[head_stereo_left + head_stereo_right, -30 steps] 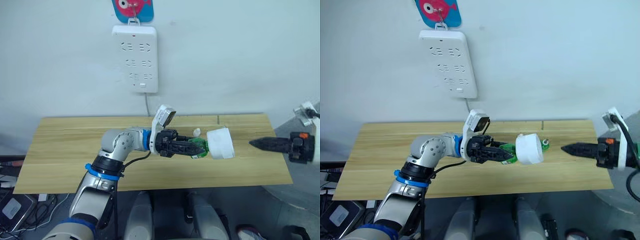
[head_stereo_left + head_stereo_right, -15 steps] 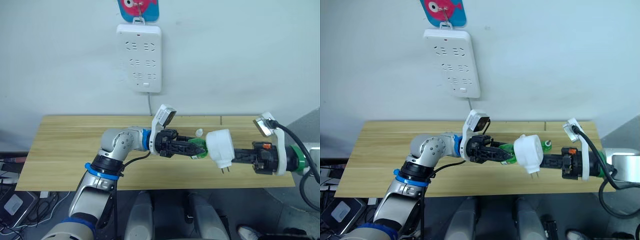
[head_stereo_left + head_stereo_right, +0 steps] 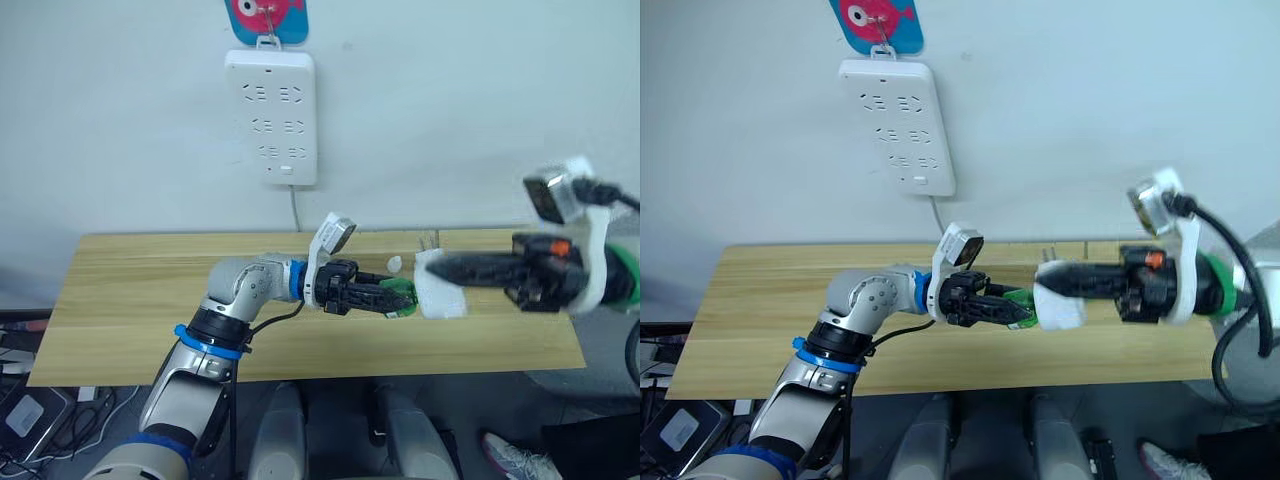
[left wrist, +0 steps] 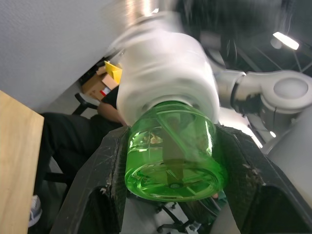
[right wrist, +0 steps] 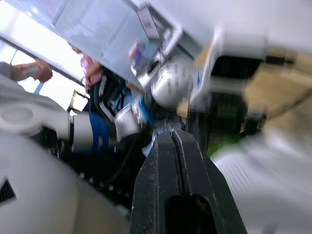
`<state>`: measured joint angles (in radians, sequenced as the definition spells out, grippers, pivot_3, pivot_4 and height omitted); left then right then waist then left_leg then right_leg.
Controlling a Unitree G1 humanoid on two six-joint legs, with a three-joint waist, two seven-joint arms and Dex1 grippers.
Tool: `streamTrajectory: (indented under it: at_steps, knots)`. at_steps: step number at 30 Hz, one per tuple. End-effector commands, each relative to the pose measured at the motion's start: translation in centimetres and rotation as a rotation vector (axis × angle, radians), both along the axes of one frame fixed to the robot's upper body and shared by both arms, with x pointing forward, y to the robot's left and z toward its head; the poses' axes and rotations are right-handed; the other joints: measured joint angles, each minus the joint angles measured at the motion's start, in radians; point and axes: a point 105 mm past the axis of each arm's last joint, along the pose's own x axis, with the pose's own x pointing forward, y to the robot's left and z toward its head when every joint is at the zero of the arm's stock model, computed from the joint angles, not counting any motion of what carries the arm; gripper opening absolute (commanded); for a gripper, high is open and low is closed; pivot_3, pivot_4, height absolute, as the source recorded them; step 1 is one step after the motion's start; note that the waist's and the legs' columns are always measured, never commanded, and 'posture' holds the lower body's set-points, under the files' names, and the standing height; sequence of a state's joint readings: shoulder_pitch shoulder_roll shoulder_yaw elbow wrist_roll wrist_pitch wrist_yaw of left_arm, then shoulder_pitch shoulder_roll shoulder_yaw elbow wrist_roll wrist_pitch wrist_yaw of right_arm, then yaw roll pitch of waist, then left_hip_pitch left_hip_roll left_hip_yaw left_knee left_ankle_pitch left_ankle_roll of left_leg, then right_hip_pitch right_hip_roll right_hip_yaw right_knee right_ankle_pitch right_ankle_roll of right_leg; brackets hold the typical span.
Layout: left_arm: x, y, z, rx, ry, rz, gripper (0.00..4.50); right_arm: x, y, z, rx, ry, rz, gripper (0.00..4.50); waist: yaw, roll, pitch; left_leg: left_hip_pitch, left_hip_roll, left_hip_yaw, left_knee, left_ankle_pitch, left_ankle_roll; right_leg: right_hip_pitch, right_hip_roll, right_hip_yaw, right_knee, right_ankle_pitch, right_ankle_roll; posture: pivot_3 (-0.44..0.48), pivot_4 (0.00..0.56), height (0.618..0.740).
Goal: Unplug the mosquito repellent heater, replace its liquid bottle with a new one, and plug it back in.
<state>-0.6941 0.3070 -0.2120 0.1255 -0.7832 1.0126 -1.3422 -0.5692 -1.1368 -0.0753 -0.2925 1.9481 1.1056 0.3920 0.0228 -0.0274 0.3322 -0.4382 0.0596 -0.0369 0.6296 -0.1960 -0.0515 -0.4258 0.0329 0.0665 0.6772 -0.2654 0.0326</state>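
No readable writing anywhere: the power strip [image 3: 270, 115] and the green bottle [image 4: 171, 152] carry no legible text.

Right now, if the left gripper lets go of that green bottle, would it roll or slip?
Likely rolls: the bottle is round and lies sideways. Its glossy plastic looks slippery, so the left gripper clamping both sides seems wise. Probably light, though the heater on its neck may make it end-heavy.

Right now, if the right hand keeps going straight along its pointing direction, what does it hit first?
Most likely the mosquito repellent heater: the right hand points toward the robot's left with its tips already at the white body. Just beyond it is the green bottle in the left hand. Depth is uncertain.
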Motion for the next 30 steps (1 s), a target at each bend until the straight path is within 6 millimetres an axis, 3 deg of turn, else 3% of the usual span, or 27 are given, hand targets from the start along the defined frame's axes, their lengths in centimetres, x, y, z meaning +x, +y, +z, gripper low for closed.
streamTrajectory:
  at_steps: [1,4,9,14,21,28,30]
  knots:
    - [-0.8,-0.2,0.6,-0.030,-0.041,-0.048,2.26,1.9,-0.3,-1.1,-0.091,0.058,-0.121,0.01,0.001,0.000,0.000,0.000,0.000,0.000,0.000,0.000,0.000,0.000,0.000,0.000,0.000,0.000,0.000,0.120,0.328,0.740]
    - [-1.0,-0.2,0.7,-0.032,-0.042,-0.060,2.26,3.3,-0.9,-2.9,-0.179,0.090,-0.200,0.01,0.003,0.000,0.000,-0.002,0.000,-0.001,0.000,0.000,0.000,-0.001,0.000,-0.001,-0.001,0.000,0.000,0.124,0.331,0.740]
    - [-1.4,0.3,1.2,-0.044,-0.027,-0.079,2.26,4.0,-2.4,-5.9,-0.274,0.135,-0.255,0.01,0.004,0.000,0.000,-0.011,0.000,-0.001,0.001,0.000,0.000,-0.010,-0.001,-0.002,0.001,0.000,-0.001,0.138,0.332,0.740]
    - [-1.0,0.2,1.4,-0.052,-0.021,-0.047,2.26,2.6,-3.4,-8.3,-0.300,0.214,-0.262,0.01,0.003,0.000,0.000,-0.013,0.000,-0.003,0.001,0.000,0.000,-0.013,-0.001,-0.003,0.003,0.001,-0.002,0.147,0.331,0.740]
    - [0.5,-0.3,0.6,-0.023,-0.042,0.049,2.26,-2.3,-1.5,-6.9,-0.221,0.248,-0.073,0.01,0.002,0.000,0.000,-0.012,0.000,-0.002,0.002,0.000,0.000,-0.012,-0.001,-0.003,0.004,0.000,-0.001,0.145,0.326,0.740]
    - [0.9,-0.8,0.4,-0.018,-0.043,0.062,2.26,-4.1,-0.5,-5.5,-0.154,0.198,0.044,0.01,0.003,0.000,0.000,-0.013,0.000,-0.002,0.004,0.000,0.000,-0.012,0.000,-0.003,0.004,0.000,0.000,0.132,0.317,0.740]
    - [0.5,-0.6,0.9,-0.037,-0.032,0.029,2.26,-3.9,-1.4,-6.5,-0.247,0.219,-0.009,0.01,0.003,0.000,0.000,-0.013,0.000,-0.002,0.005,0.000,0.000,-0.012,0.000,-0.003,0.004,0.000,0.000,0.132,0.315,0.740]
